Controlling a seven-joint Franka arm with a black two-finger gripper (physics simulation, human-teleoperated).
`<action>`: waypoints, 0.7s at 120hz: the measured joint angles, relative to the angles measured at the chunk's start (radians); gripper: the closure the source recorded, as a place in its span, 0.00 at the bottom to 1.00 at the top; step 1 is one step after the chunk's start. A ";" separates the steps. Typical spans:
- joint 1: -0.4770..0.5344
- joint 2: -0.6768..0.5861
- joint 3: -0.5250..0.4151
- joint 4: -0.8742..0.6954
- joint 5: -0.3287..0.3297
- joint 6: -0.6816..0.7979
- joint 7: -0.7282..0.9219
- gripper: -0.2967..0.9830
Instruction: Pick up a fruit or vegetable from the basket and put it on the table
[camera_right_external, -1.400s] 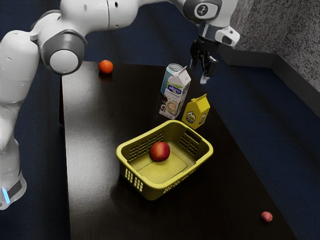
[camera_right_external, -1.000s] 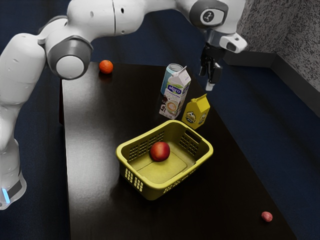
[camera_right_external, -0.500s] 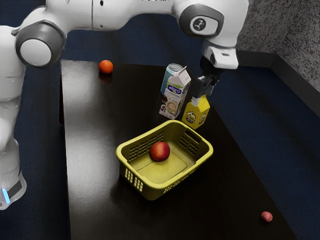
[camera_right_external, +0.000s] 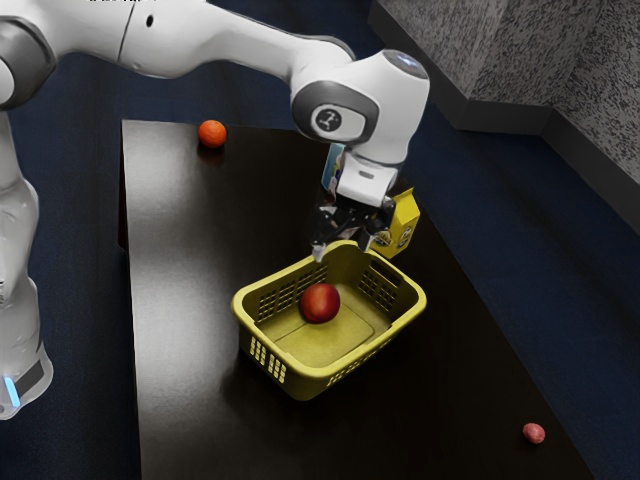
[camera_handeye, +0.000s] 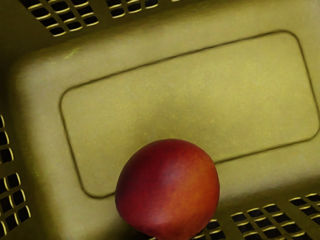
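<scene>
Pincer (camera_right_external: 343, 248) open, its 2 fingers set wide apart, holding nothing, above the basket (camera_right_external: 312, 375). Red fruit (camera_right_external: 320, 303) lay below, on the basket floor near 1 long wall, apart from the fingers. Nearly round; could not tell a long axis or which way it pointed. Basket stood upright on the dark bench (camera_right_external: 185, 300). Yellow carton (camera_right_external: 403, 215) just beside it; small pink fruit (camera_right_external: 534, 433) and orange fruit (camera_right_external: 212, 133) well apart.
</scene>
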 joint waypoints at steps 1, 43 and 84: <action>0.001 0.000 -0.002 -0.002 0.000 0.003 0.004 0.23; -0.010 -0.002 -0.048 -0.043 -0.067 0.075 0.039 0.23; -0.009 -0.001 -0.048 -0.091 -0.073 0.131 0.020 0.23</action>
